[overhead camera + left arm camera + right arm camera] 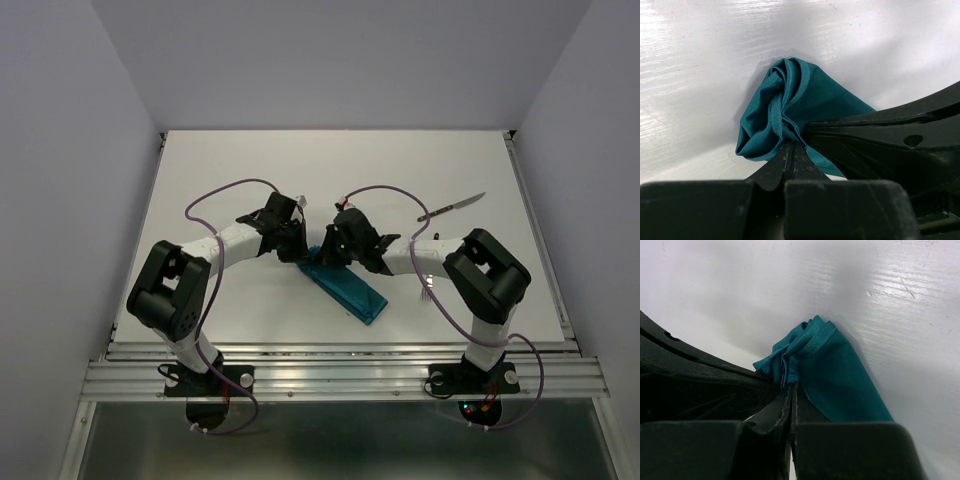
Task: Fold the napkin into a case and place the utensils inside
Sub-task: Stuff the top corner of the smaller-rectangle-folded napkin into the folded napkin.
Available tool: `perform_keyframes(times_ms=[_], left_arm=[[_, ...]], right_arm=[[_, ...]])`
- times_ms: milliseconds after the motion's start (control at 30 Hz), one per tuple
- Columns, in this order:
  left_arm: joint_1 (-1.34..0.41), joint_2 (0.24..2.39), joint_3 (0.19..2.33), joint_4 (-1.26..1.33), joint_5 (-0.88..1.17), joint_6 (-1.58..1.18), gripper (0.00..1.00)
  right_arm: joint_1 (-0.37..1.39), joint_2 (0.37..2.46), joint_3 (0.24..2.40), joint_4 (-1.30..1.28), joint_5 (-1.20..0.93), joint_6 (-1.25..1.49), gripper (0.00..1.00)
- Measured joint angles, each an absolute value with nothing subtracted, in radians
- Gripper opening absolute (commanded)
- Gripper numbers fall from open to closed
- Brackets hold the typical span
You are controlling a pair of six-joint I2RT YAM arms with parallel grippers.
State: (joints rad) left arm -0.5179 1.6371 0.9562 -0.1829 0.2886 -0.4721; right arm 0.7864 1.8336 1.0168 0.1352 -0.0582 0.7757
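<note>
jaws, left and right, you have clamped shut on the bunched napkin (345, 288) end; knife (452, 207) lies apart on the counter (250, 170).

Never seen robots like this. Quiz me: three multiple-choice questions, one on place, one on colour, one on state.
1. Where is the knife? A) far right of the table, lying free B) on the floor C) in a gripper
2. What colour is the napkin? A) red B) teal C) yellow
3. How are the left gripper and right gripper? A) both wide open B) both shut on the napkin C) one open, one shut
Answers: A, it lies alone. B, wrist views show teal cloth. B, each pinches bunched cloth.
</note>
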Motion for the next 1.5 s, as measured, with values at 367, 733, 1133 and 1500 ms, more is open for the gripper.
perform_keyframes(times_ms=[367, 733, 1133, 1500], left_arm=[[-0.517, 1.637, 0.956, -0.185, 0.286, -0.460, 0.00], [-0.516, 1.641, 0.959, -0.214, 0.282, -0.449, 0.00], [-0.514, 1.650, 0.971, -0.226, 0.280, -0.437, 0.00], [-0.502, 1.650, 0.971, -0.205, 0.316, -0.437, 0.00]], right_arm=[[0.785, 1.847, 1.016, 0.187, -0.115, 0.805, 0.01], [0.777, 1.911, 0.992, 0.297, -0.192, 0.865, 0.01], [0.773, 1.954, 0.970, 0.390, -0.239, 0.929, 0.01], [0.774, 1.958, 1.002, 0.321, -0.169, 0.935, 0.01]])
